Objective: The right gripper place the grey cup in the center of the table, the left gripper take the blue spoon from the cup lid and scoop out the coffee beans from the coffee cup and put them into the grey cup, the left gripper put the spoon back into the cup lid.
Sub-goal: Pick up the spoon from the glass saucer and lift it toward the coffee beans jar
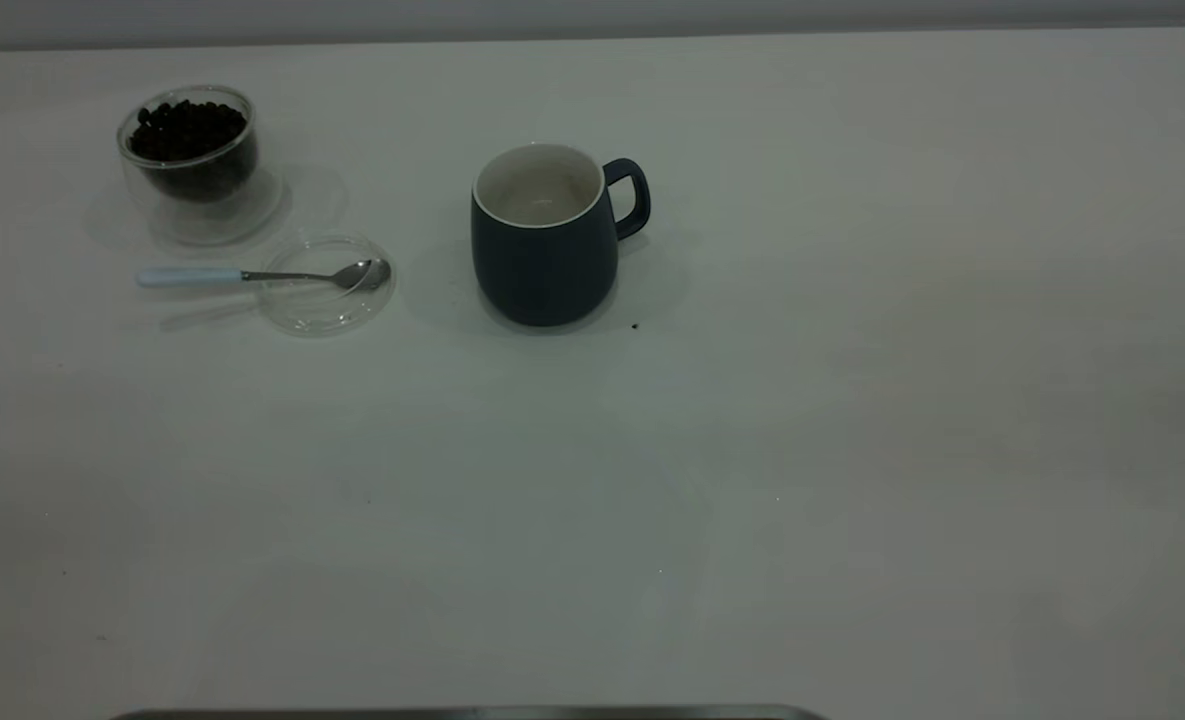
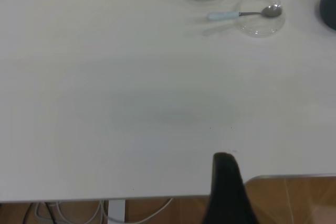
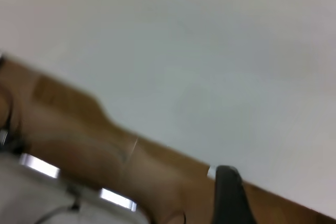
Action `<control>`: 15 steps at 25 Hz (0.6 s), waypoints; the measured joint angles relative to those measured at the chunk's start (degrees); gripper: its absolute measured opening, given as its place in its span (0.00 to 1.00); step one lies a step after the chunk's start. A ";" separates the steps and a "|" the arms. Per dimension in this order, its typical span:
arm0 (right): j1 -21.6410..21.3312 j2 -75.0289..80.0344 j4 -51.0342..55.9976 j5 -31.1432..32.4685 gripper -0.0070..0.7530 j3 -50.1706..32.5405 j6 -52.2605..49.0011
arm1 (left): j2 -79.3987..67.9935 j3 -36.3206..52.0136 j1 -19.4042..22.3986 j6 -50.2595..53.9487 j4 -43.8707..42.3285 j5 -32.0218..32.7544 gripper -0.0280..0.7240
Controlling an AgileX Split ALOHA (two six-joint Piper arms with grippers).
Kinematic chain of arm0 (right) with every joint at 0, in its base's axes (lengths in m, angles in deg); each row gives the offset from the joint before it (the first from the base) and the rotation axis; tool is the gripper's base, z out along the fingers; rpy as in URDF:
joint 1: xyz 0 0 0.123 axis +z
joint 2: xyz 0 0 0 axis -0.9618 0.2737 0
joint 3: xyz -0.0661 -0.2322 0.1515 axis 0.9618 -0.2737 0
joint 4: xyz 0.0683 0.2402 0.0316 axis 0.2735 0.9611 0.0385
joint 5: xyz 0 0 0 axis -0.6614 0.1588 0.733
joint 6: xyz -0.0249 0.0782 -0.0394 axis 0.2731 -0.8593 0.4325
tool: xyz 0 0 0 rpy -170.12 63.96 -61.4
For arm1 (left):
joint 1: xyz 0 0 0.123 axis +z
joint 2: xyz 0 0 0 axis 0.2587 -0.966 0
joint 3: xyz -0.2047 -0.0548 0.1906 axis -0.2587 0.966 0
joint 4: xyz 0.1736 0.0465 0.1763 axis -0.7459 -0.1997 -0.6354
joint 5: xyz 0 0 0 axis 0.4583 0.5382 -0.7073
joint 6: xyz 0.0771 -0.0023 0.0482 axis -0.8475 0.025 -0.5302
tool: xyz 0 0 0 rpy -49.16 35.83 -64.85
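The grey cup (image 1: 544,250) stands upright near the middle of the table (image 1: 752,450), handle to the right, and looks empty. At the far left the clear coffee cup (image 1: 192,165) holds a heap of coffee beans (image 1: 187,128). Just in front of it the blue spoon (image 1: 252,275) lies with its bowl resting in the cup lid (image 1: 324,290) and its handle pointing left. Neither arm shows in the exterior view. The left gripper (image 2: 231,187) hangs over the table's near edge, far from the spoon (image 2: 244,13) and lid (image 2: 261,19). The right gripper (image 3: 228,192) is at the same table edge, farther right, above wooden floor.
A small dark speck (image 1: 635,325) lies by the grey cup's base. A dark metal strip (image 1: 472,713) runs along the bottom of the exterior view. Cables (image 2: 79,211) hang below the table edge in the left wrist view.
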 joint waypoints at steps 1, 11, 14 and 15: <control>-2.39 -2.94 -0.06 0.00 0.61 -0.89 0.25 | 0.00 0.00 0.00 0.00 0.00 0.00 0.82; -18.42 -22.29 -1.66 0.70 0.61 -2.34 0.53 | 0.00 0.00 0.00 0.00 0.00 0.00 0.82; -20.54 -23.07 -1.77 0.77 0.61 -2.34 0.53 | 0.00 0.00 0.00 0.00 0.00 0.00 0.82; -21.22 -23.07 -1.82 0.77 0.61 -2.34 0.53 | 0.00 0.00 0.00 0.16 0.00 0.00 0.82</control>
